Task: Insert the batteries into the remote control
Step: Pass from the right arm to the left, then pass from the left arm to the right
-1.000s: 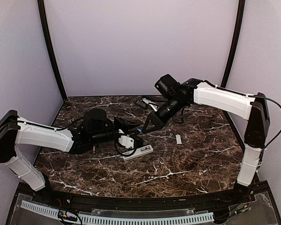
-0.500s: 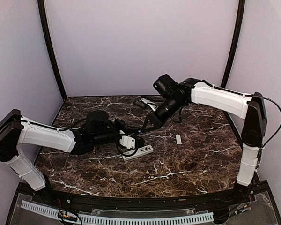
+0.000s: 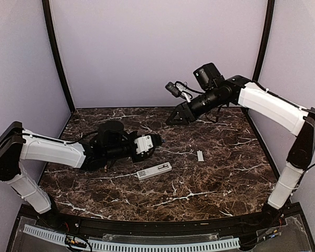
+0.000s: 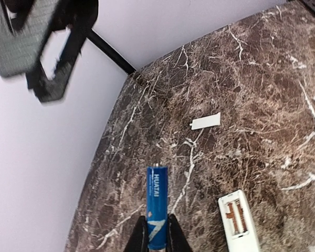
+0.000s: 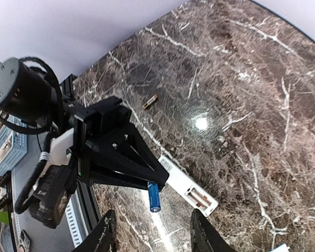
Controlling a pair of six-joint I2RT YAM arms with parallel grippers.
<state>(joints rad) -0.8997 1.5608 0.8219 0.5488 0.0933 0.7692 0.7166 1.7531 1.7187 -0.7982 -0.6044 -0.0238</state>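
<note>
Two batteries are counted: one blue battery point(image 4: 157, 207), and one second battery point(image 5: 150, 102), which is seen small and dim in the right wrist view and the top external view. One remote control point(image 3: 154, 171) is counted, and one flat pale cover piece point(image 3: 200, 156). Two arms are seen, each fitted with one gripper: the left gripper point(image 3: 157, 141) and the right gripper point(image 3: 170, 119). One marbled surface point(image 3: 215, 184) is counted.

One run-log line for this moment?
left hand: shut on battery | right hand: open, empty | remote control: flat, recess up | cover: lying apart
</note>
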